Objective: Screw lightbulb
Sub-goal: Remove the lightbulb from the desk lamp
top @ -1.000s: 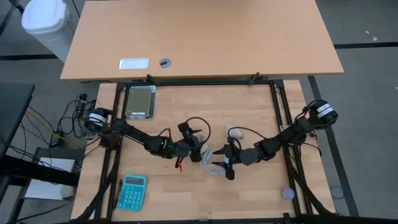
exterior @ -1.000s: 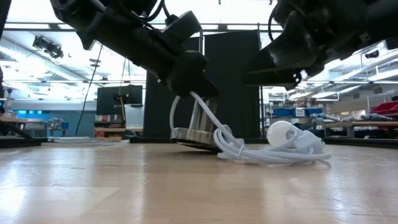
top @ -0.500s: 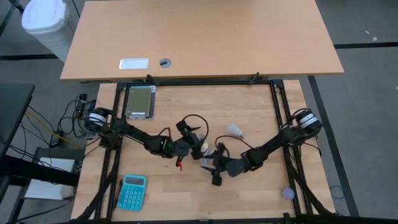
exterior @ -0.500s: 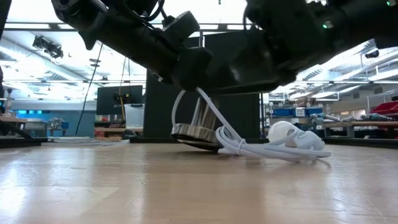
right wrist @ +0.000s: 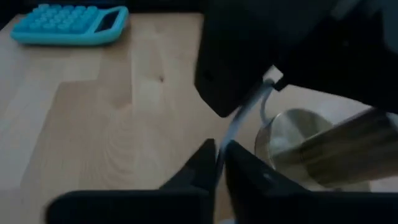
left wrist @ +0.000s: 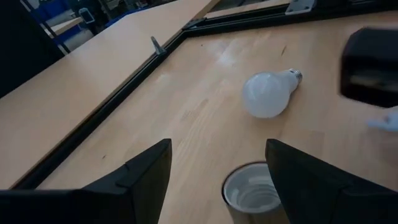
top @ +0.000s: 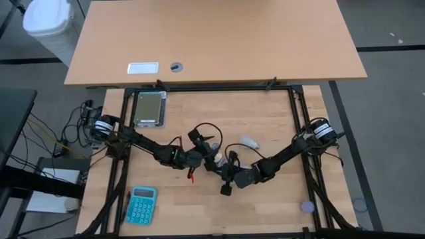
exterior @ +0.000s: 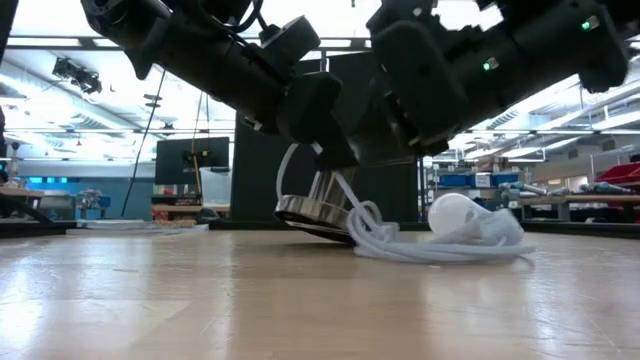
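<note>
Even, bright light falls from above on my table [top: 265, 119], with only faint shadows under my arms. Seen low, the room's windows and ceiling lights glare white, leaving my arms as dark silhouettes. My right wrist view is soft and blurred; the calculator [right wrist: 68, 25] smears. My left fingers [left wrist: 143, 174] show out of focus.

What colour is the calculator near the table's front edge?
The calculator is teal, with lighter keys. The high view shows it best.
</note>
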